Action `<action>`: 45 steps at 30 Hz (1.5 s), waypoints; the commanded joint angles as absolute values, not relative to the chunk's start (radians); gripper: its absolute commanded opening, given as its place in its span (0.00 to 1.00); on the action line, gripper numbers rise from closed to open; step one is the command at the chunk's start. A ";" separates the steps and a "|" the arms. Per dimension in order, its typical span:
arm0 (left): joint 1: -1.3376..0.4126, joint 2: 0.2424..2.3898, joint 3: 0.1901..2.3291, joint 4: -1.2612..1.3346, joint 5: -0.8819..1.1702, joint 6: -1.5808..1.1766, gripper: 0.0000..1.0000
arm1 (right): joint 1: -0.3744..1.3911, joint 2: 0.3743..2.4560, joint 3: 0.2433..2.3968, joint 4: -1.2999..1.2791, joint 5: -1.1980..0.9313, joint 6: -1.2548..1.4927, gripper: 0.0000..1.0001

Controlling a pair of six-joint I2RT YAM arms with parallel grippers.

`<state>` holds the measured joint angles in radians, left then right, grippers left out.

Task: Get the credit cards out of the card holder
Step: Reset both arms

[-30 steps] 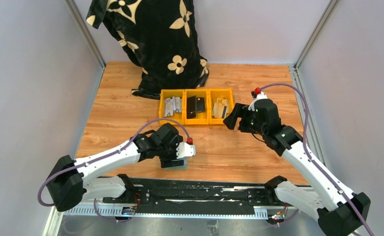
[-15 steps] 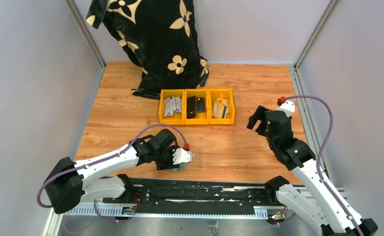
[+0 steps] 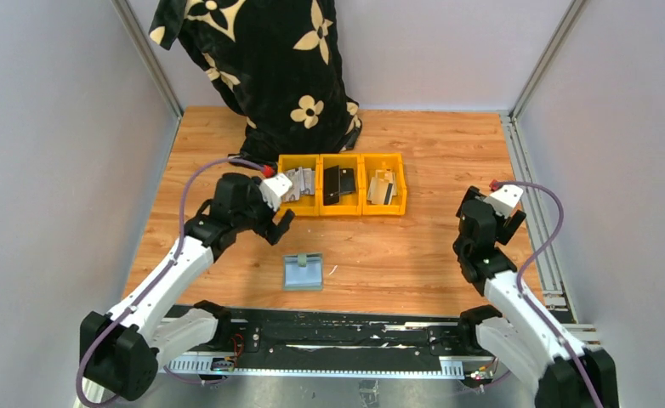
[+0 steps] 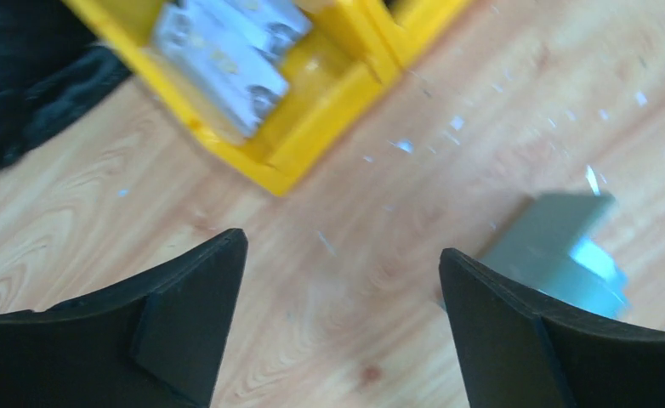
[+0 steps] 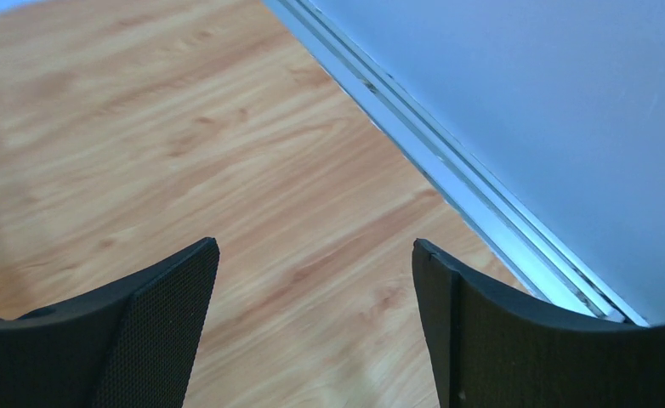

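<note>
Left claw (image 3: 276, 226) lifted off | flat sage card holder (image 3: 303, 272) | woodgrain table (image 3: 397, 255)

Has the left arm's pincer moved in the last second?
Yes. The left pincer has lifted off the card holder and swung away from the near edge, up beside the yellow bins.

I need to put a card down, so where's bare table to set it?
Bare table lies between the card holder and the right arm, and behind the yellow bins toward the right rail. Crowded: the rear left, where the blanket, bins and left gripper cluster.
</note>
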<state>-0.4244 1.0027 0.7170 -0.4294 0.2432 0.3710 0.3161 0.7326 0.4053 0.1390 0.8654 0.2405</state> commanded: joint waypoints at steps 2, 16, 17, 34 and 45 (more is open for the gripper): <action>-0.266 1.036 0.756 -0.297 0.297 0.178 1.00 | 0.183 0.945 0.340 0.426 0.888 0.182 0.87; 0.074 1.184 0.438 0.280 0.280 0.110 1.00 | 0.158 1.226 0.219 0.870 0.777 0.054 0.88; 0.075 1.189 0.414 0.307 0.268 0.100 1.00 | 0.158 1.243 0.213 0.895 0.773 0.051 0.88; 0.074 1.404 0.028 1.430 0.112 -0.026 1.00 | 0.145 1.362 0.194 1.033 0.427 -0.098 0.88; 0.011 1.372 0.194 1.079 0.060 0.039 1.00 | 0.100 1.417 0.219 1.056 0.394 -0.078 0.92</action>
<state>0.0162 1.3701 0.2058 1.1130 0.0967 0.0124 0.1146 1.4281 0.2073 1.0462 0.4183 -0.0898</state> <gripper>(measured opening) 0.996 0.915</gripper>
